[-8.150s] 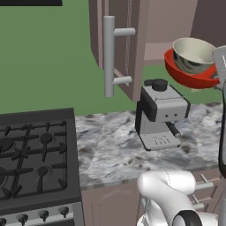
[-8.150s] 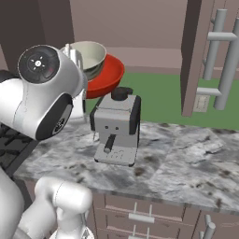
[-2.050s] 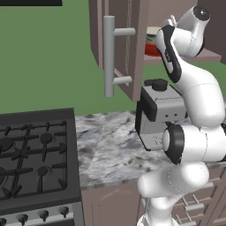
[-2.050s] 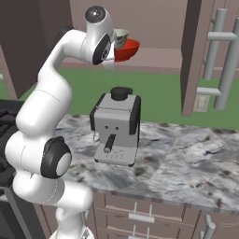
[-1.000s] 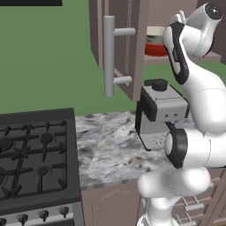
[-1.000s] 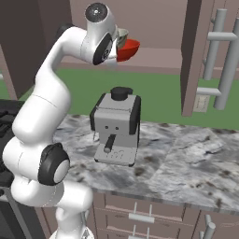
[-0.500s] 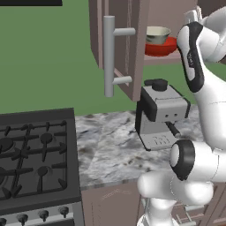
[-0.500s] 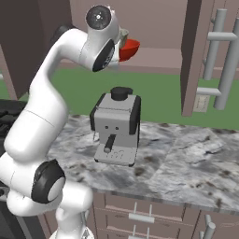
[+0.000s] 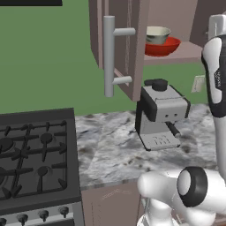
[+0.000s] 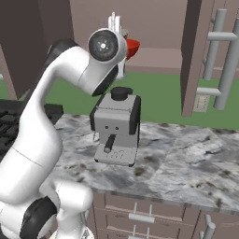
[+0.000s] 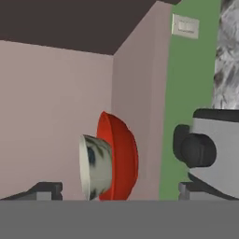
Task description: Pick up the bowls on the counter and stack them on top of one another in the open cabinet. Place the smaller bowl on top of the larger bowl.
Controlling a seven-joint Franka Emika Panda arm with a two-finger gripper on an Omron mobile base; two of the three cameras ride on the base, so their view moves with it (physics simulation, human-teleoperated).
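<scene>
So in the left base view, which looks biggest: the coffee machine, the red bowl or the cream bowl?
1. Coffee machine, clearly largest, though it also stands nearer the camera.
2. Red bowl, wide and shallow on the cabinet shelf.
3. Cream bowl, smallest, sitting inside the red one.

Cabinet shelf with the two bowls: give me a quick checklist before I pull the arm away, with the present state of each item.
1. Red bowl rests on the cabinet shelf: ok.
2. Cream bowl sits inside the red bowl, upright: ok.
3. Fingers stand wide apart and clear of both bowls in the hand view: ok.
4. Nothing is held between the fingers: ok.
5. Cabinet door stands open, its bar handle to the left of the bowls: ok.
6. Clearance between the arm and the coffee machine below on a retreat: cannot tell.
</scene>
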